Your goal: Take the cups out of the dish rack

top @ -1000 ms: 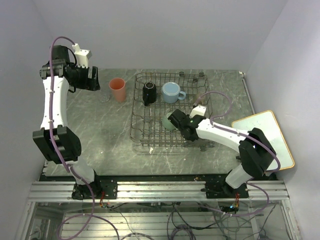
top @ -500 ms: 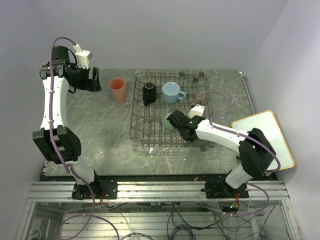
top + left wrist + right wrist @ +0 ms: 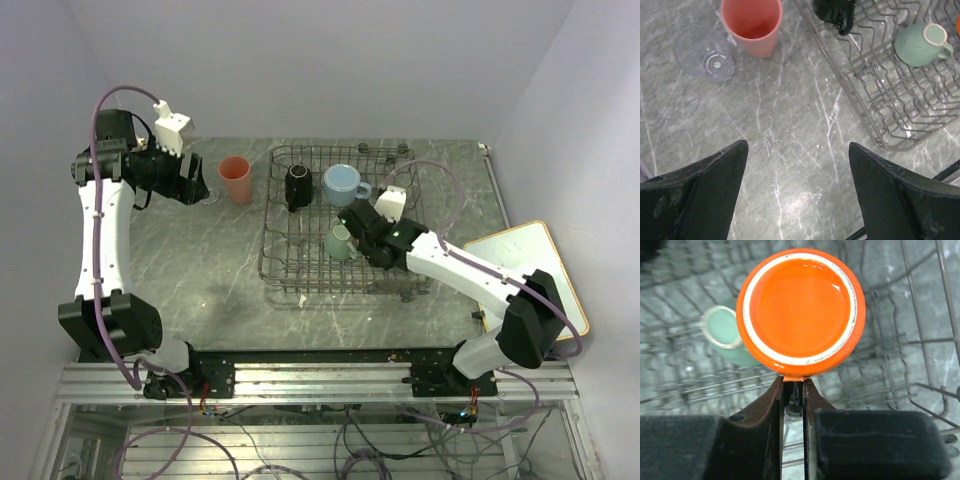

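Right wrist, right jaws newly pinching orange mug (image 3: 801, 312), raised over dish rack (image 3: 300, 255), left jaws spread

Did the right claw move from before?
Yes. The right gripper moved toward the far side of the rack, off the green cup and nearer the blue mug.

The right tool (image 3: 793, 386) has pinched shut on the handle of the orange mug (image 3: 801, 310) and swung back across the dish rack (image 3: 300, 272), uncovering the mint-green cup (image 3: 340, 243)
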